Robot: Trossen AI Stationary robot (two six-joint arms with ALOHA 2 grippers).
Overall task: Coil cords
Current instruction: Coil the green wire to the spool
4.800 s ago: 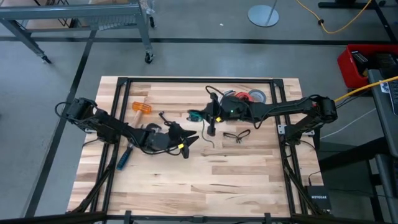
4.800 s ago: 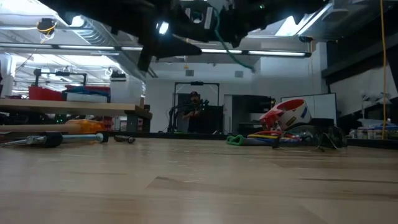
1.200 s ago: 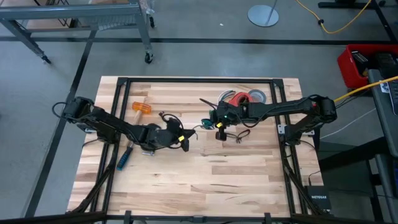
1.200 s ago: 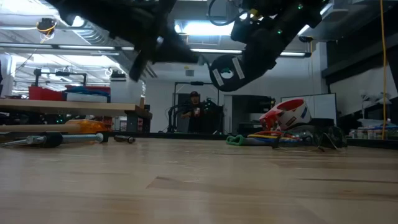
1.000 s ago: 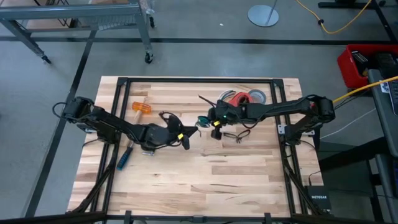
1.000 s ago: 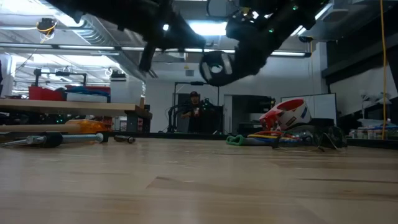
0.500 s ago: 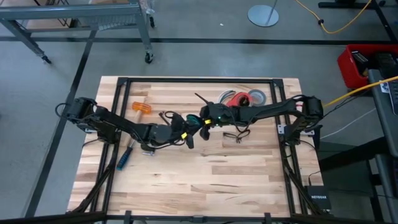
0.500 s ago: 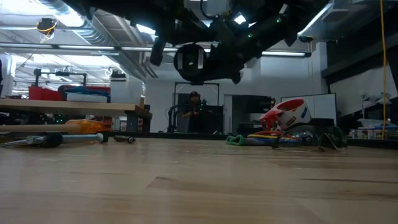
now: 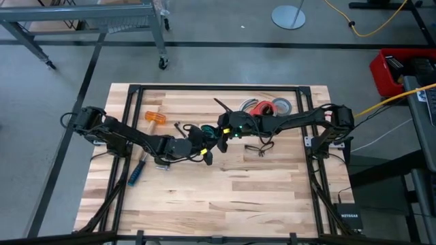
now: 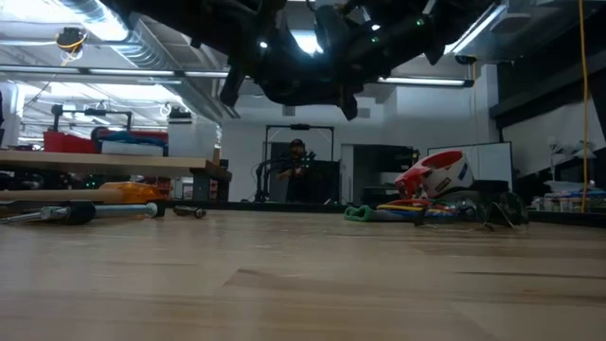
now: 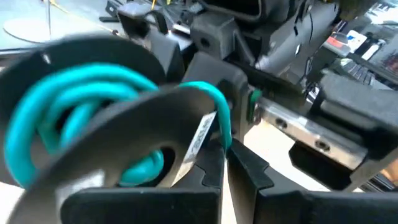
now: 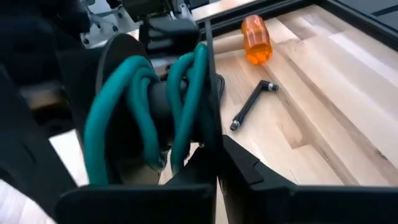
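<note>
A dark teal-green cord (image 12: 134,106) is wound in several turns on a dark spool (image 9: 212,136), which is held above the middle of the table. My right gripper (image 9: 220,133) reaches in from the right and is shut on the spool. My left gripper (image 9: 208,145) comes from the left, meets the spool and is shut on the cord. In the left wrist view the cord's loops (image 11: 74,106) show behind a dark disc with a white label. A pair of dark-framed safety glasses lies on the table under my right arm. My left gripper pinches one strand of the teal cord (image 11: 224,127) between its two fingers, where the strand curves over the disc's rim from the coil. The strand is lifted clear of the table. My right gripper is shut on the lower rim of the spool's thin disc (image 12: 209,134), pinched between the two fingers. The spool stands clear above the table with the wound cord beside the fingers.
Red and grey tape rolls (image 9: 269,105) lie at the far side. On the left part of the table lie an orange-headed mallet (image 9: 154,118), a small hex key (image 12: 252,107) and a blue-handled screwdriver (image 9: 136,174). The near half of the table is bare wood.
My right gripper has carried the spool toward the table's left, up to my left gripper, and has rolled. In the low view the spool has turned from showing its round face to nearly edge-on. My right gripper has stayed shut, and my left has closed.
</note>
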